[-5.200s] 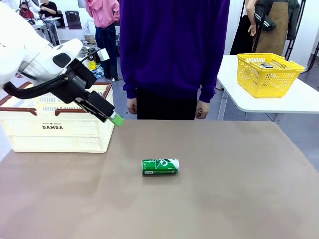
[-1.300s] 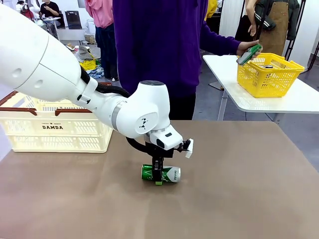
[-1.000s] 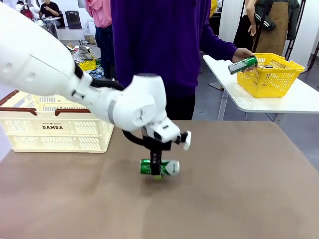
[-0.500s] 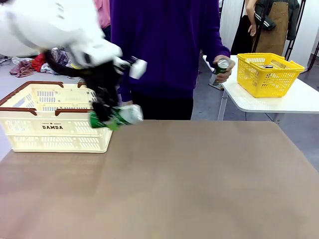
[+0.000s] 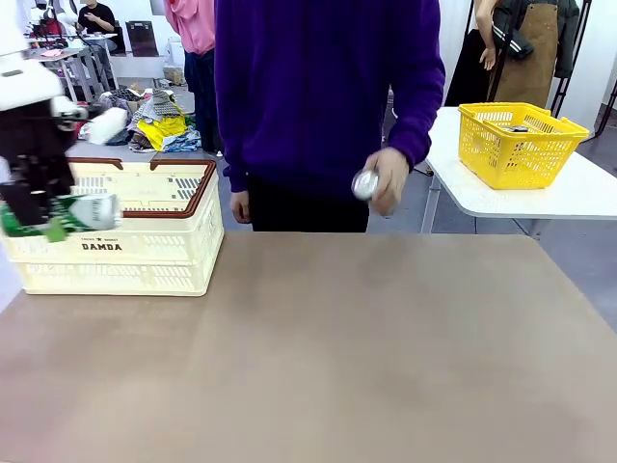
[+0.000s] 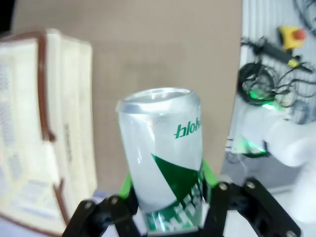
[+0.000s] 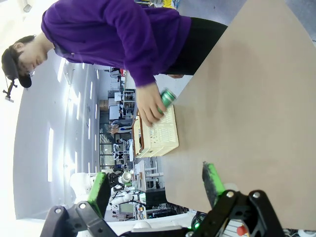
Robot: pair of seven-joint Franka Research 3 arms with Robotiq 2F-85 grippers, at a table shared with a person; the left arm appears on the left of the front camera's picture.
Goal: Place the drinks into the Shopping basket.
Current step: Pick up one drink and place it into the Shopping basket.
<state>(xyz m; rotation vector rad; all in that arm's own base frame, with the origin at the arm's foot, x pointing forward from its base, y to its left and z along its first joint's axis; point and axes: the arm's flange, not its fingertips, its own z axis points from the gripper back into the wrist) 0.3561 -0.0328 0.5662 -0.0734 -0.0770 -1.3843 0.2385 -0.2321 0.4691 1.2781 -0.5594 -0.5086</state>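
At nine o'clock in the front view, the left end effector gripped a green can lying sideways. Blurred there, the can overlapped the left end of the Shopping basket, which sat at ten o'clock on the bench. The left wrist view made the grip plain: green pads pressed both flanks of the can, its silver top at twelve o'clock and the basket's brown rim at nine. Toward one o'clock from the front, the person's hand held a second can, with just its silver end readable; the right wrist view showed it was green. At two o'clock a yellow basket stood on a white side table. The right end effector stood wide apart, holding nothing, the bench beyond it.
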